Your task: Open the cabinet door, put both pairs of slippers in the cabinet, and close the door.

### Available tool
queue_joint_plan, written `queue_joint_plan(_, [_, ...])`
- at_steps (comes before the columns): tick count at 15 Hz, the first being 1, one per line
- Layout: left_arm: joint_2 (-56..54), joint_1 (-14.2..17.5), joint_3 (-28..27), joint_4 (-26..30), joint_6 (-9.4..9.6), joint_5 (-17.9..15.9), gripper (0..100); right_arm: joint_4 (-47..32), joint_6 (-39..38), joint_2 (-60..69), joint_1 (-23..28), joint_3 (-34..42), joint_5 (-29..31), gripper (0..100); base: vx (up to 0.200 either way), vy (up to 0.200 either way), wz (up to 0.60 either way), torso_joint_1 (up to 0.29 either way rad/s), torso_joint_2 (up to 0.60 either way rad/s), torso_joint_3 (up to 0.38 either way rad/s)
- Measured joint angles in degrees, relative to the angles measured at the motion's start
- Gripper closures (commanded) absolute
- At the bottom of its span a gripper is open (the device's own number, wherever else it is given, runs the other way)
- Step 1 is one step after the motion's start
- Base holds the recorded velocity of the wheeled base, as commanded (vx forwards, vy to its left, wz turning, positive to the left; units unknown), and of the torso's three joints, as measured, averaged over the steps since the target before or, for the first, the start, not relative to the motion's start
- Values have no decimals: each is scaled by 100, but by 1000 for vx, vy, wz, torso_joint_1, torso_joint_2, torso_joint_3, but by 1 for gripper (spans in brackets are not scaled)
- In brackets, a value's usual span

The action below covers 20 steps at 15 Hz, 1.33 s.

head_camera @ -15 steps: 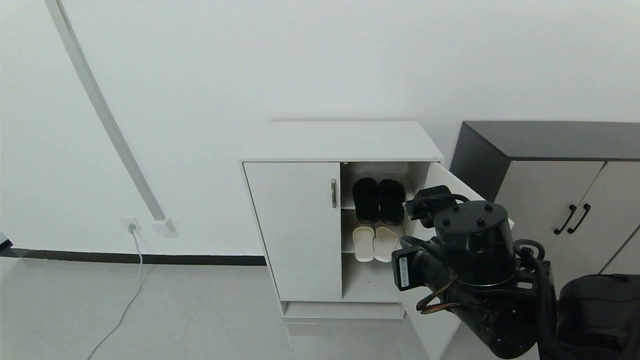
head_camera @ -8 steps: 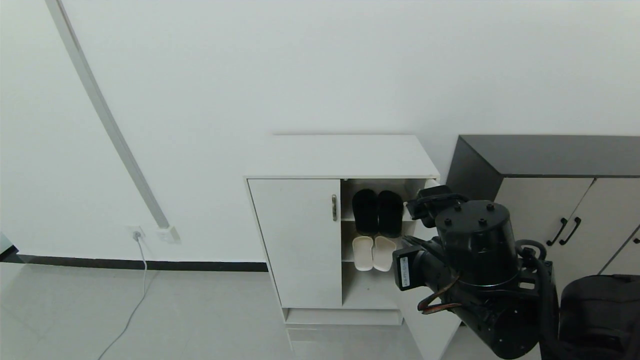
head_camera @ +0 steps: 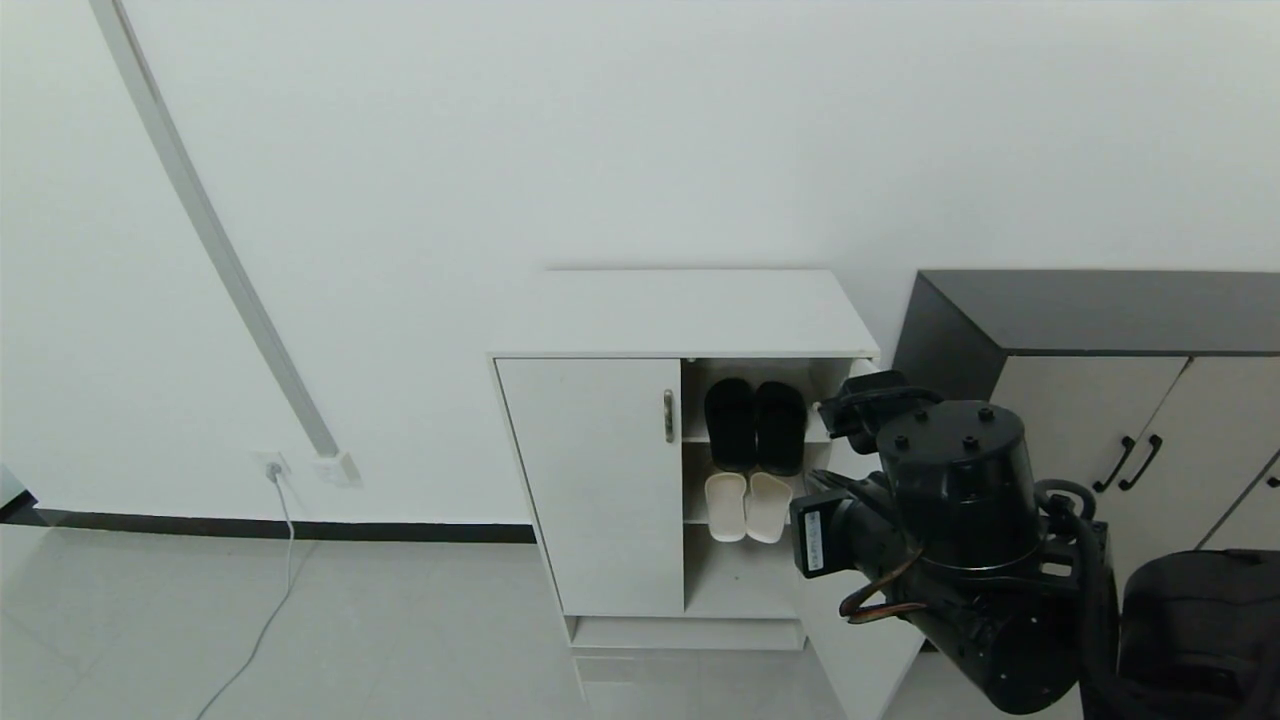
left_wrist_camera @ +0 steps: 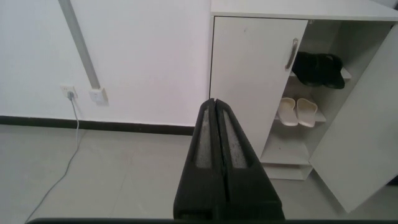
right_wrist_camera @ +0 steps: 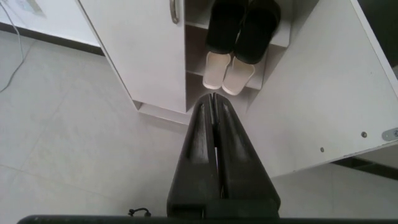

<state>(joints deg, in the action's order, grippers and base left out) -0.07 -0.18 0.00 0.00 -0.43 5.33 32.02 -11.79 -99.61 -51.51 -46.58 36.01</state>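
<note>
The white cabinet (head_camera: pixel 690 310) stands against the wall with its left door (head_camera: pixel 600 480) shut and its right door (right_wrist_camera: pixel 323 93) swung open. Inside, the black slippers (head_camera: pixel 755 425) lie on the upper shelf and the white slippers (head_camera: pixel 747 505) on the shelf below, heels outward. My right gripper (right_wrist_camera: pixel 214 99) is shut and empty, hanging in front of the open compartment beside the open door. My left gripper (left_wrist_camera: pixel 214 102) is shut and empty too, farther back, facing the cabinet's shut door (left_wrist_camera: pixel 249 81). Both pairs also show in the left wrist view: black slippers (left_wrist_camera: pixel 318 68), white slippers (left_wrist_camera: pixel 297 111).
A second cabinet with a dark top (head_camera: pixel 1100 290) and black handles stands right next to the open door. A wall socket with a hanging cable (head_camera: pixel 270 465) is on the left, under a slanting grey conduit (head_camera: pixel 200 210). Bare tiled floor lies before the cabinet.
The head view has shifted: the cabinet now shows lower and a little smaller. The right arm has edged slightly right. The slippers and the open door stay as they were.
</note>
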Motion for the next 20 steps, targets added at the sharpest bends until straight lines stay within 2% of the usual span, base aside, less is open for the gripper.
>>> queue_joint_plan(4, [0, 0, 0, 0, 0, 2, 100, 10, 2, 2, -4, 9, -2, 100, 0, 0, -600, 1, -2, 1])
queue_joint_plan(19, [0, 0, 0, 0, 0, 2, 100, 32, 88, -6, 236, 0, 11, 100, 0, 0, 0, 0, 0, 0])
queue_joint_plan(20, [0, 0, 0, 0, -1, 2, 100, 32, 88, -6, 239, 0, 11, 100, -200, 0, 0, 7, 2, 2])
